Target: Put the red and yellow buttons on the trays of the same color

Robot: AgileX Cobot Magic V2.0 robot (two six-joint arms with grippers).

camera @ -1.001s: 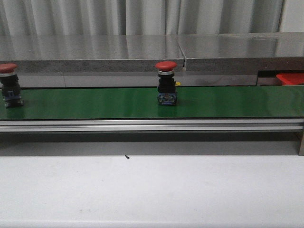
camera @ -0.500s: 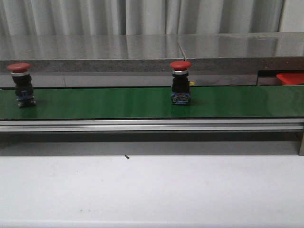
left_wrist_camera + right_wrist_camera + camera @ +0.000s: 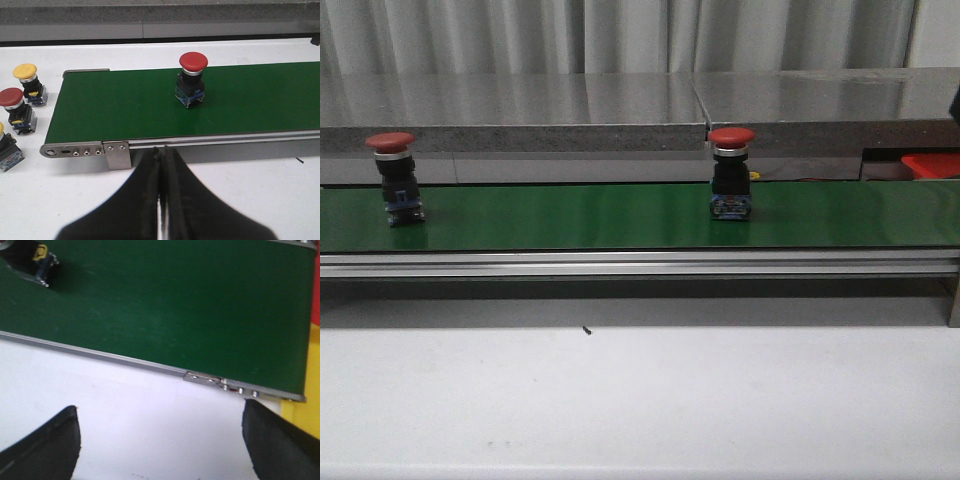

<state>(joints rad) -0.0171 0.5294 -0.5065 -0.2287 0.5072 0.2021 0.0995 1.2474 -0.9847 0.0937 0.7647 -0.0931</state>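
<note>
Red push buttons on a green conveyor belt, both claws standing off

Green conveyor belt (image 3: 570,215) carries two red-capped push buttons upright: the leading button (image 3: 730,175) near the middle of the front view and the trailing button (image 3: 396,180) toward the robot's left. The red tray (image 3: 932,164) shows only as a bright corner behind the belt's right end; a yellow surface (image 3: 300,412) beside the belt end in the right wrist view may be the yellow tray, though too little shows to be sure. Spare buttons sit on the white desk (image 3: 30,160) off the belt's left end, among them a yellow-capped button (image 3: 27,80) and a red-capped button (image 3: 15,107).

The left claw (image 3: 161,200) has its fingers pressed together and holds nothing; it hangs over the desk in front of the belt. The right claw (image 3: 160,440) is spread wide and empty, over the desk near the belt's right end.

Likely hazards, as a judgement: if the belt runs, a grasp aimed at the present position would miss or clip the tall, top-heavy button and tip it. The wide cap over a narrow body invites a slipping pinch. An unpicked button could ride off the belt end. With the yellow tray uncertain, a colour mismatch is possible
</note>
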